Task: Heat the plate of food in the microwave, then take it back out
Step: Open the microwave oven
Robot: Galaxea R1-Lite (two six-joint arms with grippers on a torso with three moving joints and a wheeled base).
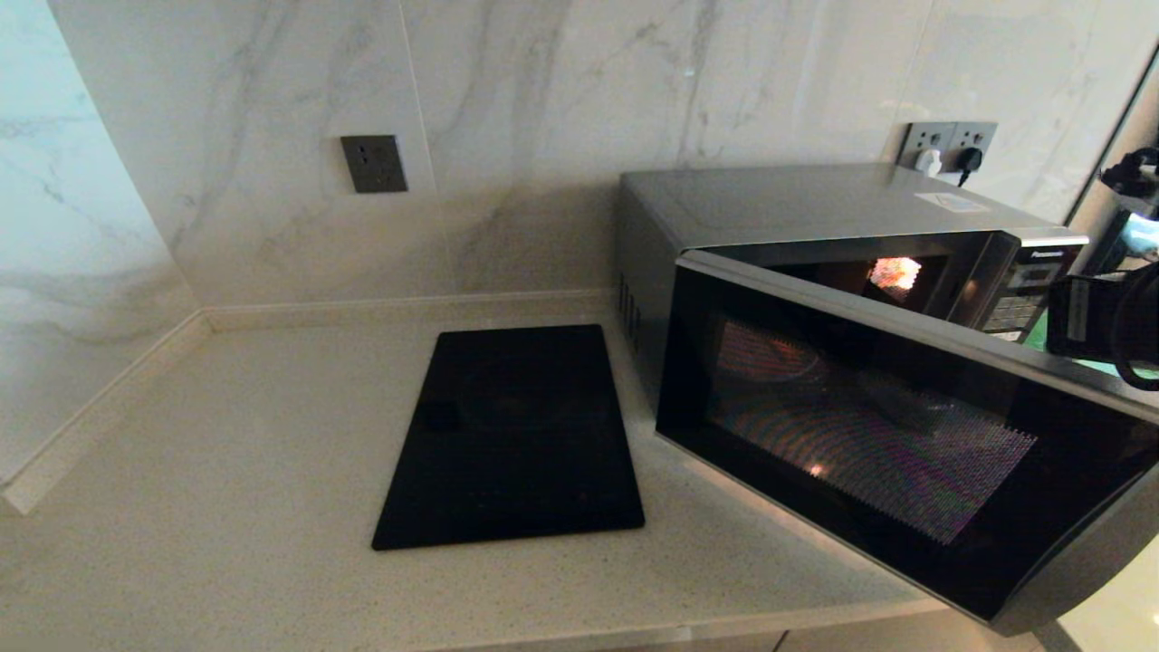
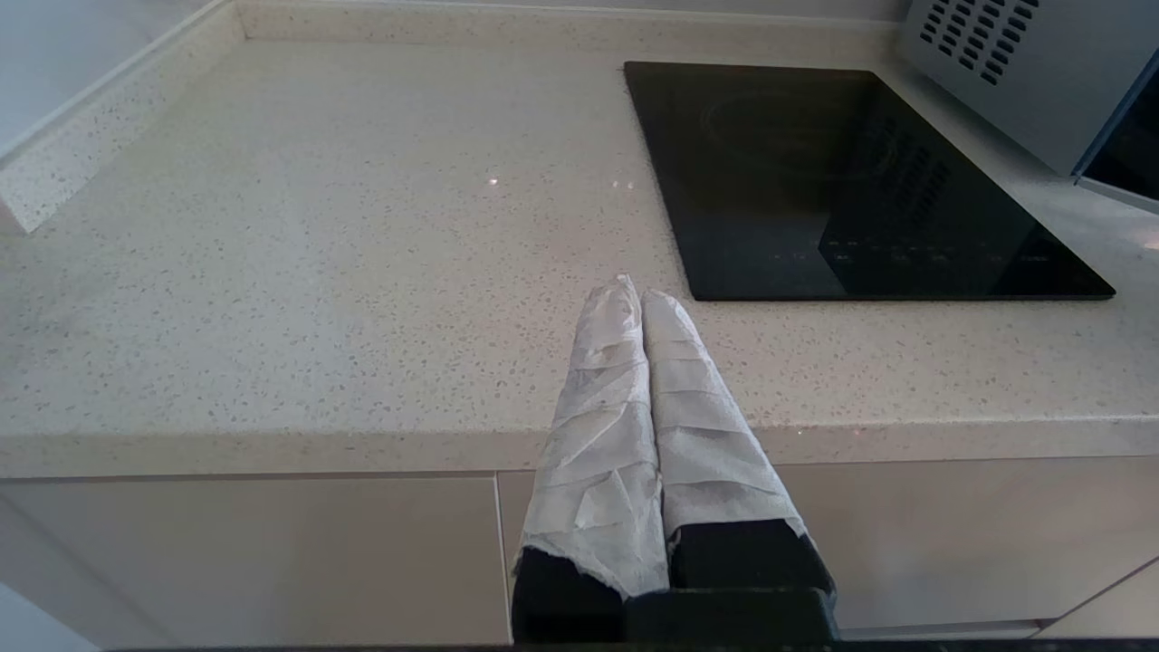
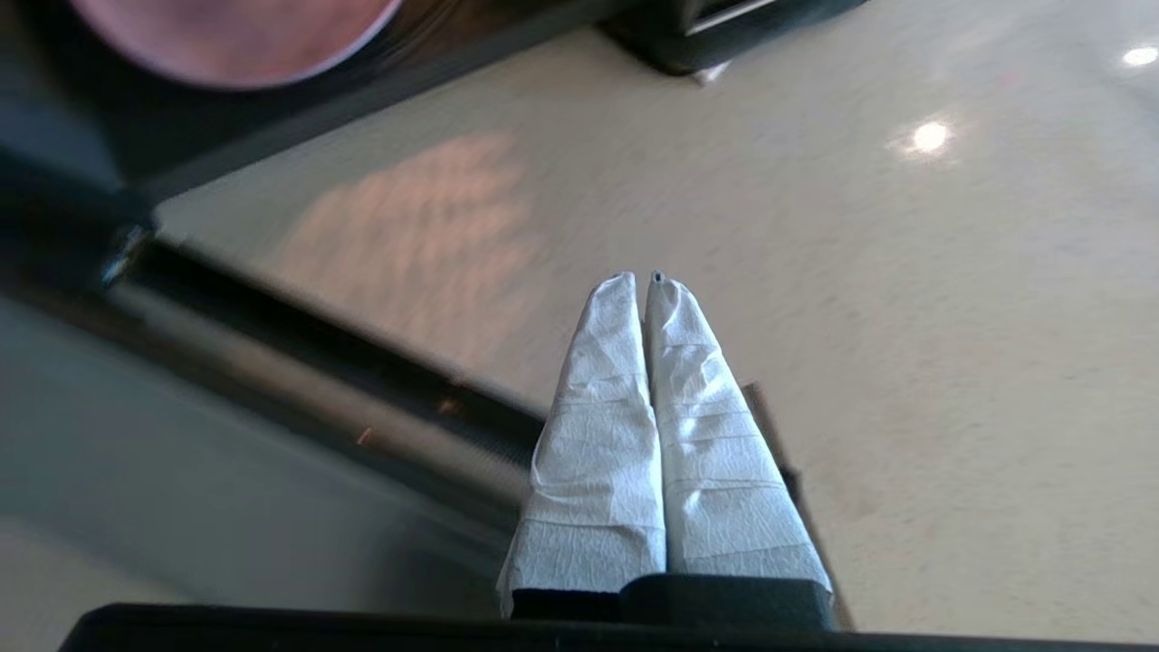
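The large silver-grey box microwave [image 1: 815, 217] stands at the right of the pale speckled stone bench [image 1: 226, 471], against the white marble-veined wall. Its control panel carries a small brand name near the top that looks like "Panasonic" (too small to be sure), with rows of buttons below it that cannot be read. A white sticker lies on the oven's top; its writing is illegible. The dark glass door [image 1: 887, 435], framed in silver, hangs swung out toward the camera, its mesh window shimmering with coloured interference, and the cavity behind it glows with a warm orange light.

The round lavender-purple plate of food [image 3: 235, 36] shows dimly through the door's mesh window in the head view, and in the right wrist view as a pinkish-purple disc sitting inside the dark cavity of the microwave; the food on it cannot be made out.

The right gripper [image 3: 638, 281], its jaws wrapped in white crinkled tape, hangs above the bench in front of the open oven with jaws pressed together and nothing between them. The left gripper [image 2: 634, 294], wrapped likewise, hovers at the bench's front edge, jaws closed and empty, near the flat black glass cooktop [image 1: 516, 435]. A dark grey wall socket [image 1: 373, 163] sits above the cooktop, and a second socket behind the microwave holds plugs.
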